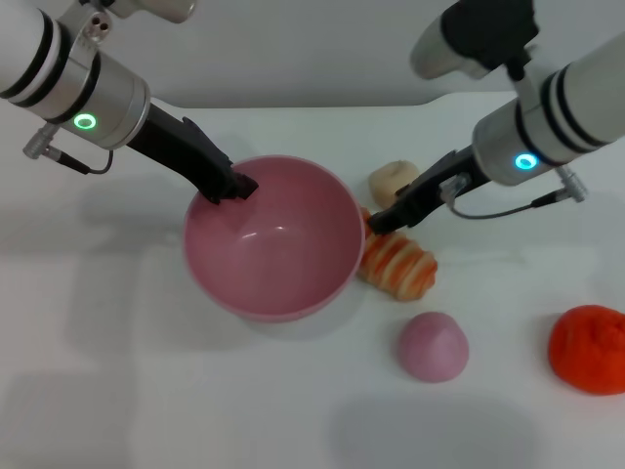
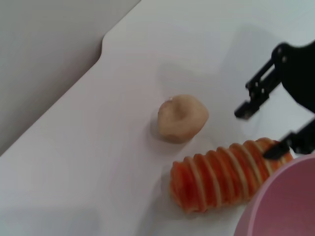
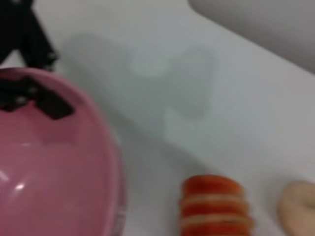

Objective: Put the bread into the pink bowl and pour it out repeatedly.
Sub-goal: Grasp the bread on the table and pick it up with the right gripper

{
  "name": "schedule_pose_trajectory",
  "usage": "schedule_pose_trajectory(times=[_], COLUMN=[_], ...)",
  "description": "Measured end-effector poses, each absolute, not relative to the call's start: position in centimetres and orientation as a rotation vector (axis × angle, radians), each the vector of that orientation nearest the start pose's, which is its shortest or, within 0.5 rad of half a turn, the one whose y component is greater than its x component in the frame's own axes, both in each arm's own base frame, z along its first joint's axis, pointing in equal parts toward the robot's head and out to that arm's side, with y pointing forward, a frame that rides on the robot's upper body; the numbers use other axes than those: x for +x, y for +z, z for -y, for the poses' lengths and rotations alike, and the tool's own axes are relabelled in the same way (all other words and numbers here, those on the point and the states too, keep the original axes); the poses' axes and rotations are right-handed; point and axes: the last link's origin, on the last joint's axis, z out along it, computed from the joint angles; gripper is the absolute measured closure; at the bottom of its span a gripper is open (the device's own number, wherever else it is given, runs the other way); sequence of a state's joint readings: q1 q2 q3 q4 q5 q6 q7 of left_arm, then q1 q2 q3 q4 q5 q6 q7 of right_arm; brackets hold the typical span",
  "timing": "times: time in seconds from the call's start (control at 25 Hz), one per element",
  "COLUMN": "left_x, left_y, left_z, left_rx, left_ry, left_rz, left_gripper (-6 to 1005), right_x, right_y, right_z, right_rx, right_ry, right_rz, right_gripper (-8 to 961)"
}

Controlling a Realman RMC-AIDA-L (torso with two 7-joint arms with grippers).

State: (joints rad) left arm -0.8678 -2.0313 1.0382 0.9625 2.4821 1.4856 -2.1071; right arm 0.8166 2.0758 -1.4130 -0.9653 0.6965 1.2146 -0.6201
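Observation:
The pink bowl [image 1: 273,244] is held up above the table, with nothing inside it. My left gripper [image 1: 232,186] is shut on its far-left rim, one black finger [image 3: 49,104] inside the wall and one outside. The bread [image 1: 398,264], striped orange and cream, lies on the table below the bowl's right side. My right gripper [image 1: 386,217] hovers open at the bread's far end. In the left wrist view its fingers [image 2: 250,104] stand well apart, one tip right at the loaf's [image 2: 224,173] end. The bowl's edge [image 2: 283,201] shows beside the loaf.
A small beige bun [image 1: 394,179] lies just behind the bread, close to my right gripper. A pink dome-shaped lump [image 1: 432,346] sits in front of the bread. An orange-red lump [image 1: 589,349] lies at the right edge. The white table [image 1: 117,391] ends at the back.

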Motion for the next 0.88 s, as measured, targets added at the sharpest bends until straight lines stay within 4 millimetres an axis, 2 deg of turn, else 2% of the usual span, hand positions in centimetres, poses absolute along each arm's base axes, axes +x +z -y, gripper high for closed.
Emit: schedule_pose_trajectory(times=[0.24, 0.68, 0.88], left_x=[-15.9, -16.5, -16.7], left_y=[1.4, 1.4, 1.4], left_z=[-41.4, -41.1, -41.0], left_rx=[-2.796, -2.802, -2.802], left_ry=[0.227, 0.234, 0.235], left_rz=[0.641, 0.658, 0.665], left_gripper=[952, 952, 952], right_x=[15.6, 16.2, 17.2], right_y=[-6.8, -8.1, -8.5], right_z=[-39.9, -39.3, -39.4], right_rx=[-2.659, -2.666, -2.635], right_ry=[-0.345, -0.365, -0.384], right_rz=[-0.865, -0.892, -0.905], right_gripper=[473, 482, 486])
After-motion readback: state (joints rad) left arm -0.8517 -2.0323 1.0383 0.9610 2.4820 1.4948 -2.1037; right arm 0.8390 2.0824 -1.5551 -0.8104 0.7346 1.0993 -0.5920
